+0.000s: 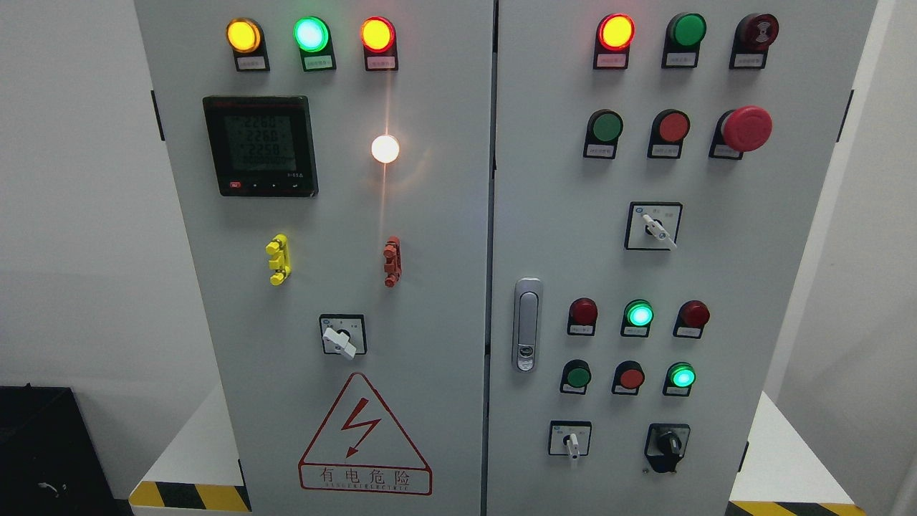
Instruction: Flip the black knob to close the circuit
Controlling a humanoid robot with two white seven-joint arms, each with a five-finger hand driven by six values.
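Note:
The black knob [668, 446] sits at the lower right of the grey cabinet's right door [716, 272], on a black plate, its handle tilted slightly from upright. Just left of it is a white-handled selector switch [571, 441]. Neither of my hands nor any arm shows in the head view.
The right door also carries a red mushroom stop button [745, 129], another white selector [655, 228], lit green lamps [639, 314], and a door latch [527, 326]. On the left door are a meter [260, 146], a white selector [341, 338] and a warning triangle [364, 437]. A black box [43, 451] stands at lower left.

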